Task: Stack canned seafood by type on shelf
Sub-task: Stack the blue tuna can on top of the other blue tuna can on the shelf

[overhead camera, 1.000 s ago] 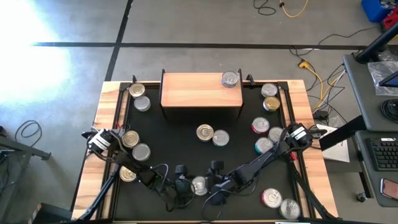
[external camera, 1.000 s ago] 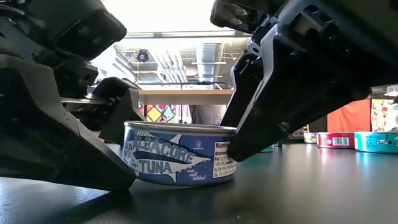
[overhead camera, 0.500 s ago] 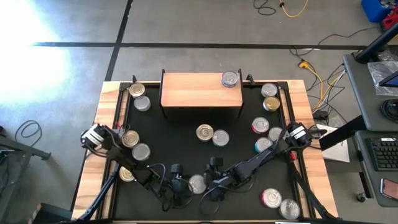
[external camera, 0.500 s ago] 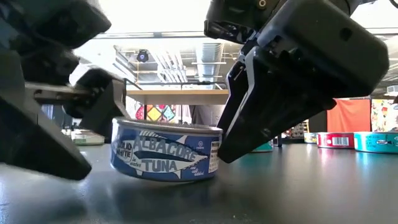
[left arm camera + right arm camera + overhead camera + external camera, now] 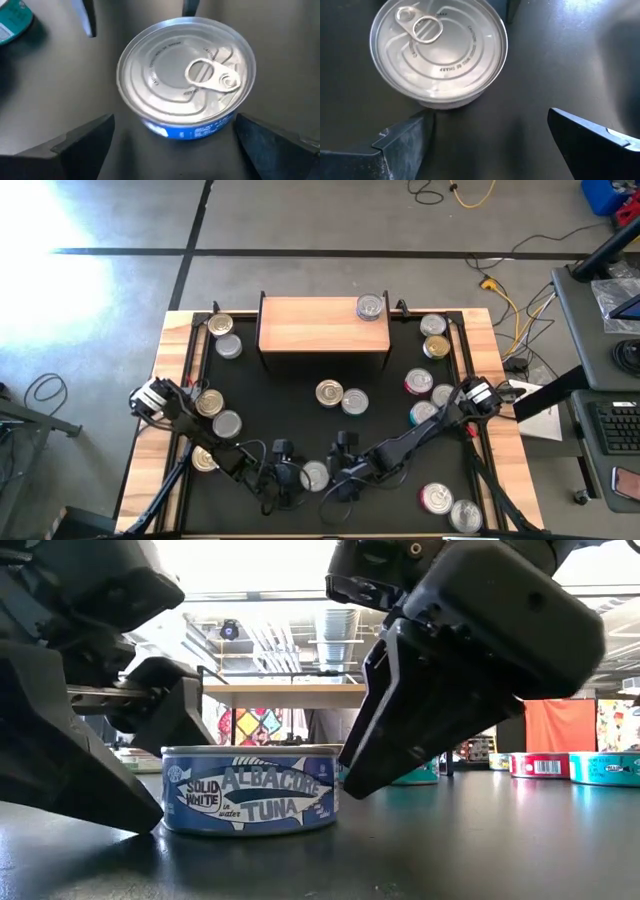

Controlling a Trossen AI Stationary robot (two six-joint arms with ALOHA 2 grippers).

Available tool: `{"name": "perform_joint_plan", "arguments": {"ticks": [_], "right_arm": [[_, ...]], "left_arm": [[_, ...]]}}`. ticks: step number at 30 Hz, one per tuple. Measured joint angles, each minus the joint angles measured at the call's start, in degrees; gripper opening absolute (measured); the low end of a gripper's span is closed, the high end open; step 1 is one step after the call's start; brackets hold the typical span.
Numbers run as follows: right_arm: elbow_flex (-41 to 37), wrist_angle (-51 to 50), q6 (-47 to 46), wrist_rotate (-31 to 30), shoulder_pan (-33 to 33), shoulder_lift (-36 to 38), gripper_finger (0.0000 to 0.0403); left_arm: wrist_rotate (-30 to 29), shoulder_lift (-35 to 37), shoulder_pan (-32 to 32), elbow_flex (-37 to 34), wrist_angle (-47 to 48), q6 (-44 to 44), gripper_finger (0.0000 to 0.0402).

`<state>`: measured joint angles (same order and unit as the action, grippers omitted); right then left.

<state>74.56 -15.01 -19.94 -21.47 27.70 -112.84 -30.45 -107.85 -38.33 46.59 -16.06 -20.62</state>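
A blue tin (image 5: 250,789) reading "SOLID WHITE ALBACORE TUNA in water" sits on the black desk (image 5: 300,400) near its front edge, between the left gripper (image 5: 283,475) and right gripper (image 5: 338,470), both fingers spread, grasping nothing; its lid reads "WILL BE SHARP"

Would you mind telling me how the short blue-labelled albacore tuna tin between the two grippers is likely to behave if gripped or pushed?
The short round blue-labelled albacore tuna tin looks like rigid metal, so it should not deform in a grip. Standing flat and squat on the black table top, it will probably slide rather than tip. Its smooth curved wall may slip between flat fingers.
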Motion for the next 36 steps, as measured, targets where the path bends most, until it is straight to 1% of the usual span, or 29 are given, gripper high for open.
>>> {"name": "perform_joint_plan", "arguments": {"ticks": [3,7,13,21,26,30,36], "right_arm": [[0.0,1.5,0.5,0.5,-0.1,0.0,0.0384],[0.0,4.1,1.5,0.5,-0.1,0.0,0.0384],[-0.1,3.4,1.2,1.7,-0.2,0.0,0.0384],[-0.1,3.4,1.0,2.2,-0.3,0.0,0.0384],[-0.1,3.6,0.9,2.4,-0.3,0.0,0.0384],[-0.1,3.7,0.9,2.7,-0.3,0.0,0.0384],[-0.1,3.7,1.5,3.1,-0.3,0.0,0.0384]], "left_arm": [[1.2,-0.9,-0.1,0.0,-5.2,-0.2,0.04],[-0.3,-3.3,-0.1,0.0,-7.6,0.0,0.04],[-1.2,-7.2,-0.3,0.3,-15.8,2.7,0.04],[-1.6,-10.4,-0.3,0.3,-24.7,4.2,0.04],[-2.2,-13.0,-0.3,0.3,-31.5,4.5,0.04],[-2.5,-15.1,-0.3,0.3,-37.2,6.3,0.04],[-3.6,-17.6,-0.3,1.1,-40.9,6.9,0.04]]}}
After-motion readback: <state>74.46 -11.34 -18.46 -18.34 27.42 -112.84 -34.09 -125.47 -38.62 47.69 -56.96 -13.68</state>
